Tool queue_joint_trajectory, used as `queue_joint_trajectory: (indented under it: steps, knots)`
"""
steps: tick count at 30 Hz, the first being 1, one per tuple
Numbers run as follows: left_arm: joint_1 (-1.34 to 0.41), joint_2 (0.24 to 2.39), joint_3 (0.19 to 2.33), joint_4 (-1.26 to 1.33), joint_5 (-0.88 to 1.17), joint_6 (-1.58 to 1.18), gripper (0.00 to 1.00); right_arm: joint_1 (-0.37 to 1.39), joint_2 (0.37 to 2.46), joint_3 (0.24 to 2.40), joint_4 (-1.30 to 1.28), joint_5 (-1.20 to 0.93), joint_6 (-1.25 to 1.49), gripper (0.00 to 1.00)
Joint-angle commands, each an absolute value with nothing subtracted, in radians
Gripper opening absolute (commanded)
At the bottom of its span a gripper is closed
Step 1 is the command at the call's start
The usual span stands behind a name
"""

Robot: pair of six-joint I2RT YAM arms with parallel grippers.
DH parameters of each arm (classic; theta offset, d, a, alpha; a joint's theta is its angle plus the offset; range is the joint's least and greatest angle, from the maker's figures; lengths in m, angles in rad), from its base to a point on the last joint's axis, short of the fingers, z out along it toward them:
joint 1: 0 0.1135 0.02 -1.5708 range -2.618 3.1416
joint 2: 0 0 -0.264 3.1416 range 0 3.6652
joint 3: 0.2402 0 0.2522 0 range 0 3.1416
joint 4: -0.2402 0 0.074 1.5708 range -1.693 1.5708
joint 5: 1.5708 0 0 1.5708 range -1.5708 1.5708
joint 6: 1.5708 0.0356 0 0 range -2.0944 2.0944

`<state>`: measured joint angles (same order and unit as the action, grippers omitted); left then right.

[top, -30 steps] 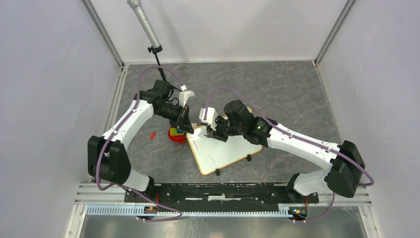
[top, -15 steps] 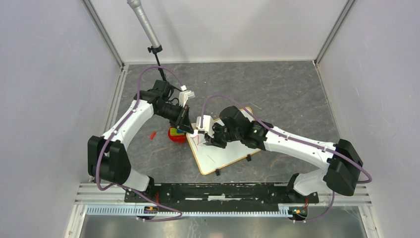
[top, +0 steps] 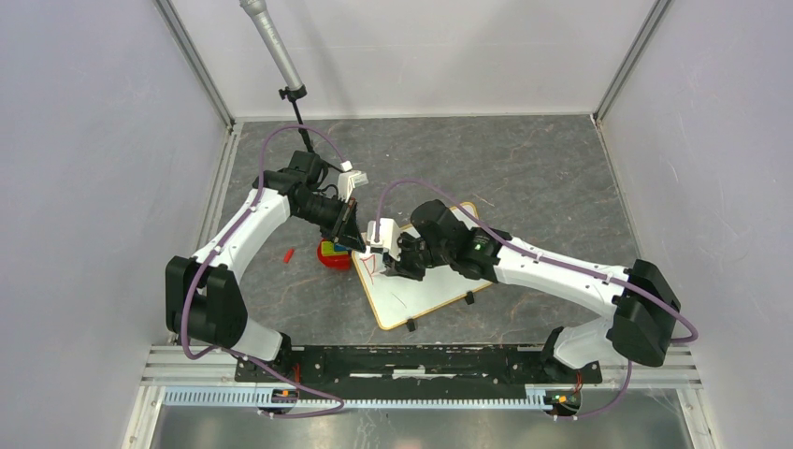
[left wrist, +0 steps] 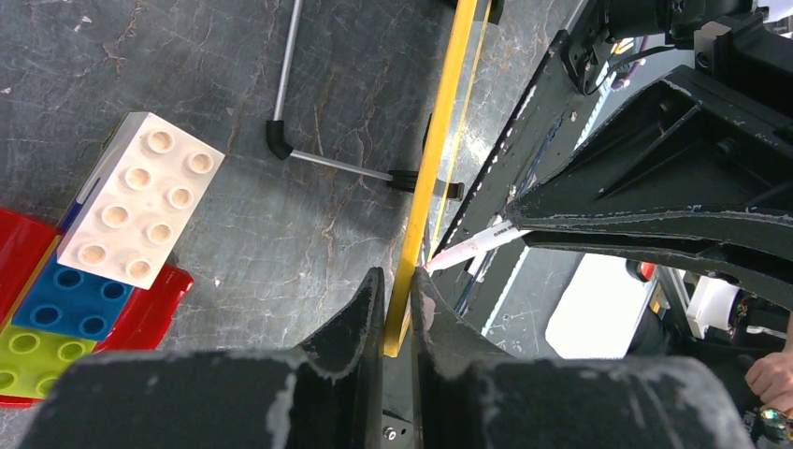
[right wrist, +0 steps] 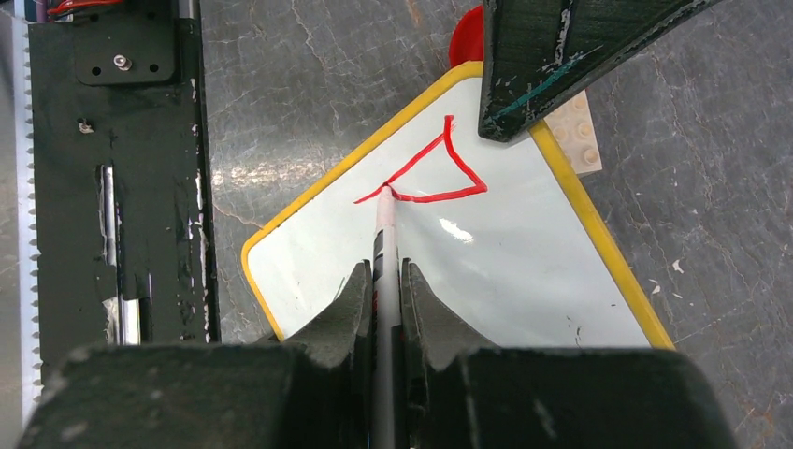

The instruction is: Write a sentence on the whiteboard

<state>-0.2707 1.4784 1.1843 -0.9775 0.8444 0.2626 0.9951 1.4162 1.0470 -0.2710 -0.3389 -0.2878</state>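
The whiteboard [top: 425, 285] stands at a slant on the table, its frame yellow, and also shows in the right wrist view [right wrist: 524, 271]. My left gripper [top: 354, 245] is shut on its far-left edge; the left wrist view shows the yellow frame [left wrist: 439, 140] pinched between the gripper's jaws [left wrist: 396, 281]. My right gripper [right wrist: 383, 273] is shut on a marker pen [right wrist: 384, 234], whose tip touches the board. Of the sentence, only a few red strokes [right wrist: 435, 178] forming a triangle-like shape show near the clamped corner; they show faintly in the top view [top: 372, 267]. No word is readable.
A red tray with toy bricks [top: 332, 254] sits left of the board; a white brick [left wrist: 140, 201] lies on it. A small red cap [top: 289, 253] lies on the table. A grey pole on a stand [top: 273, 42] stands at the back. A black rail [top: 411, 360] runs along the near edge.
My right gripper has moved a little down the board with the marker, and red strokes have appeared near the board's left corner. The left arm has not moved.
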Motion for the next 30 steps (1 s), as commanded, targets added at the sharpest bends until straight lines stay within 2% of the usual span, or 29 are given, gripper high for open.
queue_joint_trajectory:
  steps: [1, 18, 30]
  knots:
    - [-0.273, 1.458, 1.197, -0.976, 0.841, 0.269, 0.02, 0.994, 1.413, 1.075, -0.265, -0.287, -0.295, 0.0]
    - [-0.272, 1.453, 1.196, -0.976, 0.835, 0.265, 0.02, 0.968, 1.346, 0.984, -0.309, -0.261, -0.313, 0.0]
    - [-0.273, 1.453, 1.195, -0.975, 0.833, 0.265, 0.02, 1.022, 1.418, 1.061, -0.284, -0.275, -0.301, 0.0]
